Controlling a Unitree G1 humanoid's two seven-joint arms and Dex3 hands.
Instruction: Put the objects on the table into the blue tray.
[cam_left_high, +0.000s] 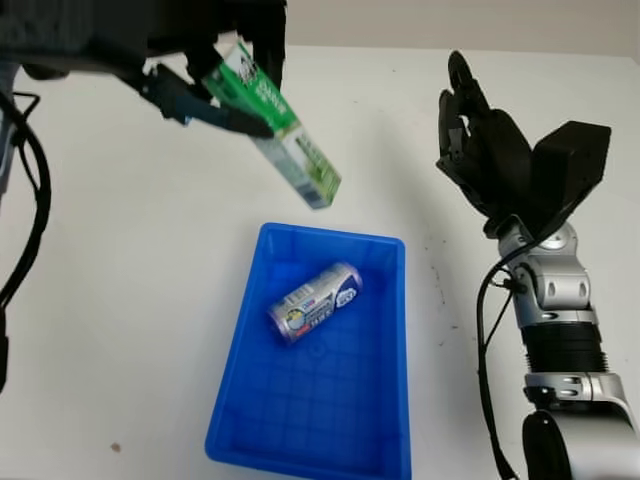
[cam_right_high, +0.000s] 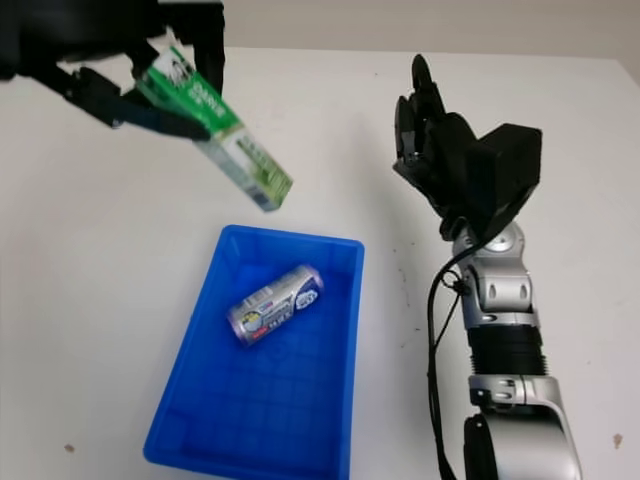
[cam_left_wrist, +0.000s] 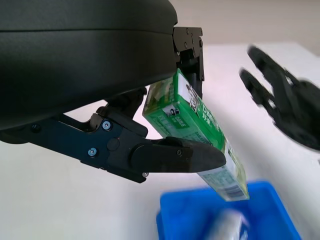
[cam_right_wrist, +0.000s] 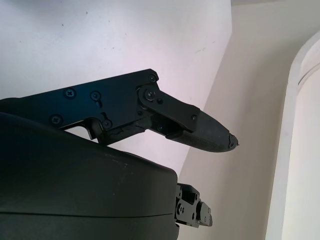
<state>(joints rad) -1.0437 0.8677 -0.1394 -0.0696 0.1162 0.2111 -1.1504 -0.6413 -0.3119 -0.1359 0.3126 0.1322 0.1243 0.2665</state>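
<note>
- One carton (cam_left_high: 277, 127), green and white, gripped in the left hand (cam_left_high: 215, 70), tilted, lower end above the far rim of the tray.
- One blue tray (cam_left_high: 240, 395) on the white table (cam_left_high: 120, 300).
- One can (cam_left_high: 315, 301) lying on its side inside the tray; label probably printed text, unreadable.
- Right hand (cam_left_high: 480, 135) raised right of the tray, open, holding nothing.

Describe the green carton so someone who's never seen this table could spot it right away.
Start at the blue tray in the middle of the white table. Above its far left corner, the left hand holds a long green and white carton in the air, tilted down toward the tray. Unlike the silver can lying inside the tray, it is boxy and airborne.
</note>
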